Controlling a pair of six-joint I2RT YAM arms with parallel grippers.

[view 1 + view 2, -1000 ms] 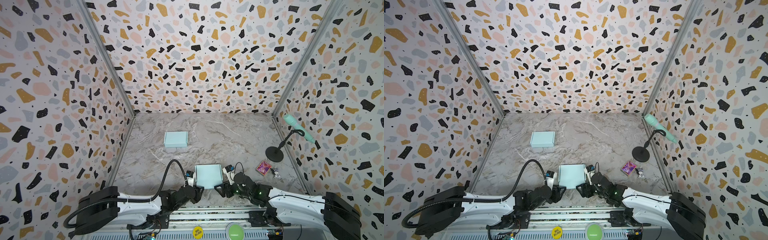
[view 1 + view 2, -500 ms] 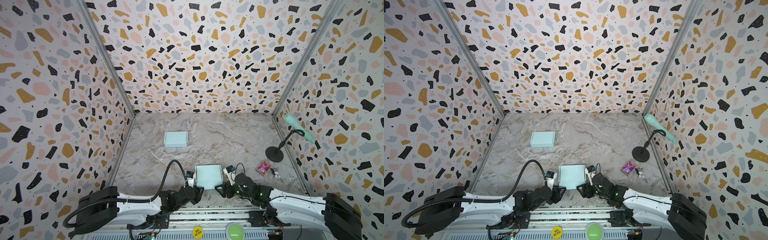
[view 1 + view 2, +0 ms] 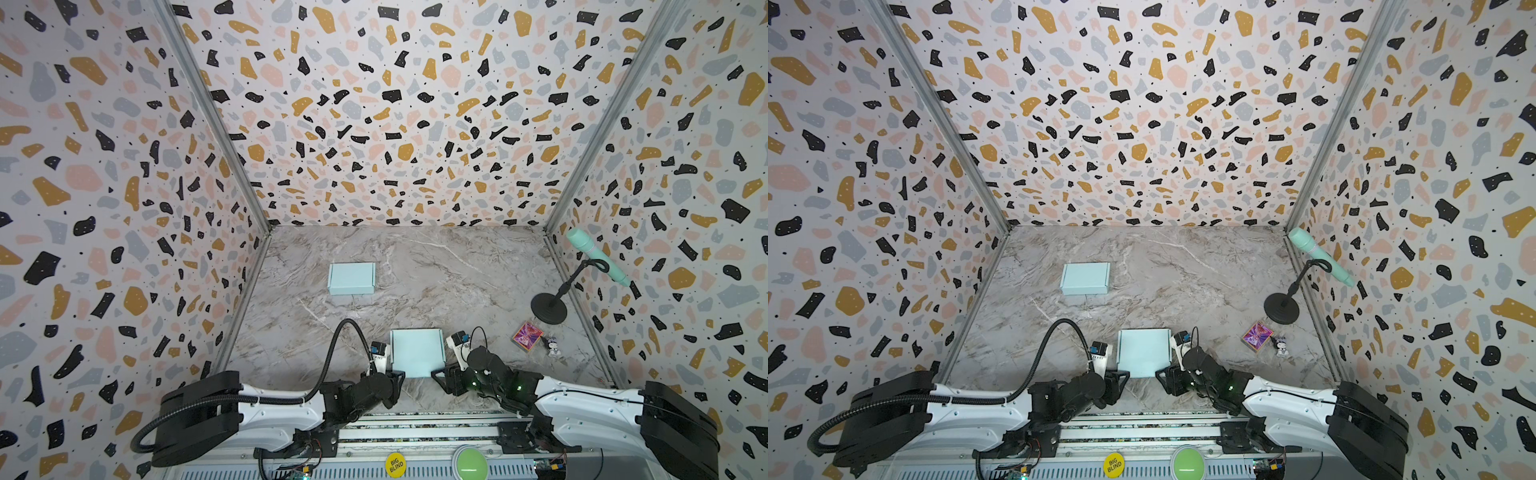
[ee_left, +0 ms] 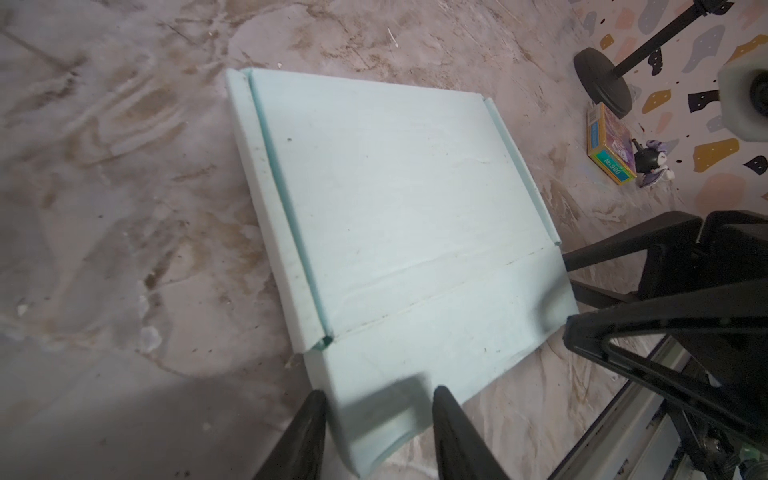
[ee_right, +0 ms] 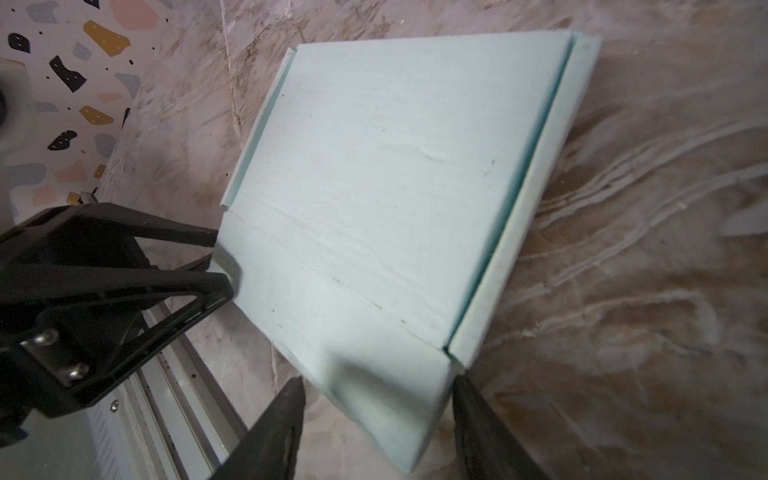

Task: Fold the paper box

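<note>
Jaws, left gripper: parted, with black tapered fingers astride the near-left corner of the front flap; no pinch apparent. Jaws, right gripper: parted likewise, astride the near-right corner. Paper box: at the table's near edge, between both grippers and extending away from them. The flap's long axis runs crosswise, each arm equally near its own corner. Material: thin matte pale-blue card, scored crease, narrow raised side walls, faint smudges. Support: marble-patterned tabletop.
</note>
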